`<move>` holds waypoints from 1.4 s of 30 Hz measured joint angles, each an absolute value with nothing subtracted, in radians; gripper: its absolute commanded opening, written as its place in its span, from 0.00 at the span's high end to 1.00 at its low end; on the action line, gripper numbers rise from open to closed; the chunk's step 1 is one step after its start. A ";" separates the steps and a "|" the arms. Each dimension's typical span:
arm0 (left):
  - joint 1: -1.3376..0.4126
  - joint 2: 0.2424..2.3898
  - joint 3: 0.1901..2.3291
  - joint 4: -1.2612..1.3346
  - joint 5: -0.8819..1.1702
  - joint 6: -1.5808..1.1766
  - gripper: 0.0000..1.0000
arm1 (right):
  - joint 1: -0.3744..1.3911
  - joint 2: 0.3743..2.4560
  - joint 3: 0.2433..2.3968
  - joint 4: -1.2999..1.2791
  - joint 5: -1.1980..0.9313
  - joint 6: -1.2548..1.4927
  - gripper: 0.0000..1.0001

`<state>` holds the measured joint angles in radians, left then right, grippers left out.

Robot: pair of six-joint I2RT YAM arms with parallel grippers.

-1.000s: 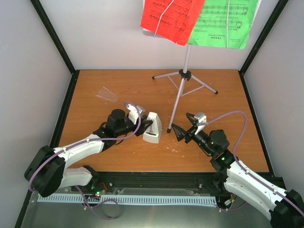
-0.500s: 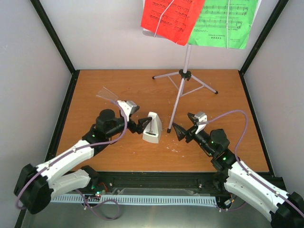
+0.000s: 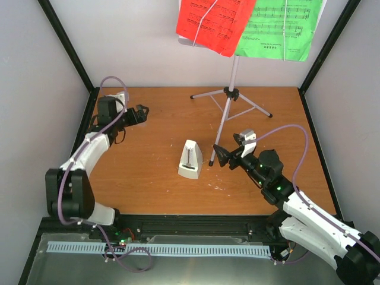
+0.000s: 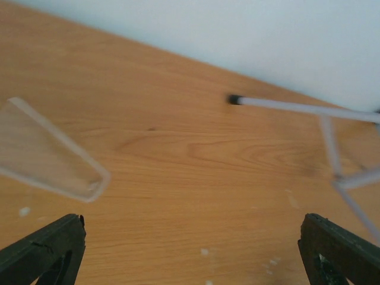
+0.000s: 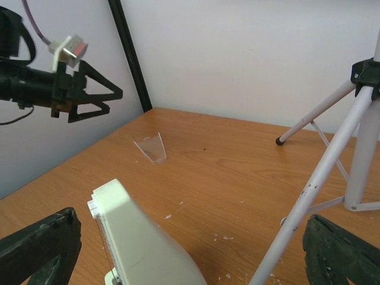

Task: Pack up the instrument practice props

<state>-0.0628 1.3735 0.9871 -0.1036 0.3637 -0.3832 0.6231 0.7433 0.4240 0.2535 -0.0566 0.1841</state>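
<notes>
The white pyramid-shaped metronome (image 3: 190, 160) stands upright mid-table, close in front of my right gripper (image 3: 215, 157), which is open and holds nothing. In the right wrist view the metronome (image 5: 139, 240) fills the lower left between the fingers. The music stand's silver pole (image 3: 227, 113) and tripod rise just right of it, with the red page (image 3: 214, 24) and green page (image 3: 279, 27) on top. My left gripper (image 3: 141, 113) hangs open at the far left, over bare wood (image 4: 190, 243). It also shows in the right wrist view (image 5: 89, 89).
A clear plastic trapezoid cover (image 4: 50, 154) lies flat on the wood just left of my left fingers, and shows in the right wrist view (image 5: 151, 147). A tripod leg tip (image 4: 236, 100) rests ahead. Walls and black frame posts (image 3: 65, 44) close in the table.
My left gripper opened beside the metronome, pulled away and swung to the far left rear by the clear cover. The right gripper barely moved. The metronome stayed upright.
</notes>
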 measured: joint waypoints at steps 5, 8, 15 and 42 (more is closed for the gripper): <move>0.065 1.588 1.098 -0.184 0.336 -0.392 0.11 | 0.623 0.790 0.438 0.242 -0.057 0.185 0.00; 0.127 1.744 1.194 -0.205 0.313 -0.418 0.16 | 0.623 0.799 0.437 0.239 -0.064 0.193 0.00; 0.156 2.022 1.398 -0.265 0.197 -0.447 0.39 | 0.623 0.801 0.427 0.244 -0.094 0.223 0.00; 0.155 2.207 1.563 -0.330 0.085 -0.401 0.85 | 0.623 0.876 0.404 0.251 -0.106 0.260 0.00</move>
